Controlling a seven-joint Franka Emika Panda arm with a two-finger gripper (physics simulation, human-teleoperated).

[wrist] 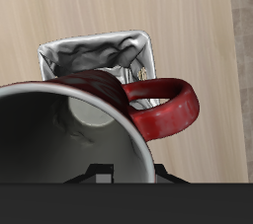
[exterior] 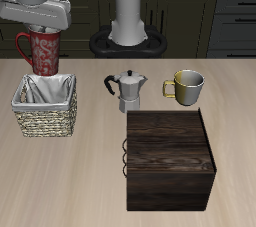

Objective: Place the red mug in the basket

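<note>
While your end effector pinches the red mug by its rim, mug hangs upright over basket, w/ handle clear.

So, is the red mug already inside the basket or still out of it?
Out. The gripper holds the red mug upright above the basket; the mug's bottom hangs around the rim's far edge, not resting inside.
</note>
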